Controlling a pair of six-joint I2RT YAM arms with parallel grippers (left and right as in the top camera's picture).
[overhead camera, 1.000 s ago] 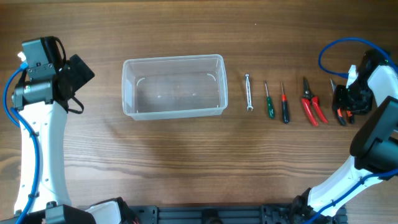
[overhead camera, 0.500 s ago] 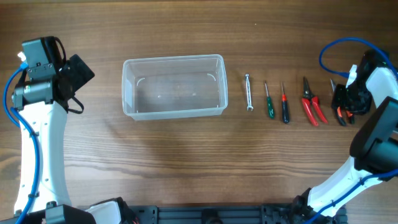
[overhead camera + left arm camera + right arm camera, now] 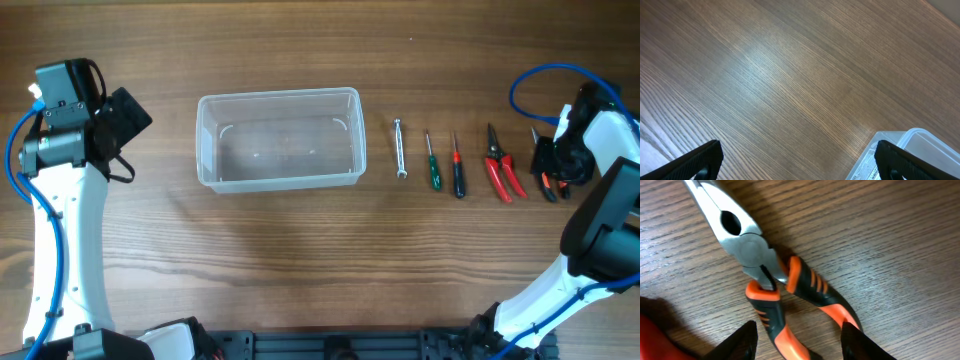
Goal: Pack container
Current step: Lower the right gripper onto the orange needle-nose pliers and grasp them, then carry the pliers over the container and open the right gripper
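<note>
The clear plastic container (image 3: 278, 139) stands empty left of centre on the table; its corner shows in the left wrist view (image 3: 912, 150). My left gripper (image 3: 797, 165) is open and empty over bare wood left of the container. My right gripper (image 3: 802, 342) is open, its fingers straddling the handles of orange-and-black long-nose pliers (image 3: 772, 287) that lie on the table at the far right (image 3: 545, 180).
In a row right of the container lie a silver wrench (image 3: 399, 148), a green-handled screwdriver (image 3: 432, 162), a red-and-black screwdriver (image 3: 457, 166) and red-handled cutters (image 3: 502, 166). A red handle edge shows at the right wrist view's lower left (image 3: 652, 342).
The right arm has shifted very slightly over the pliers. Nothing else has moved.
</note>
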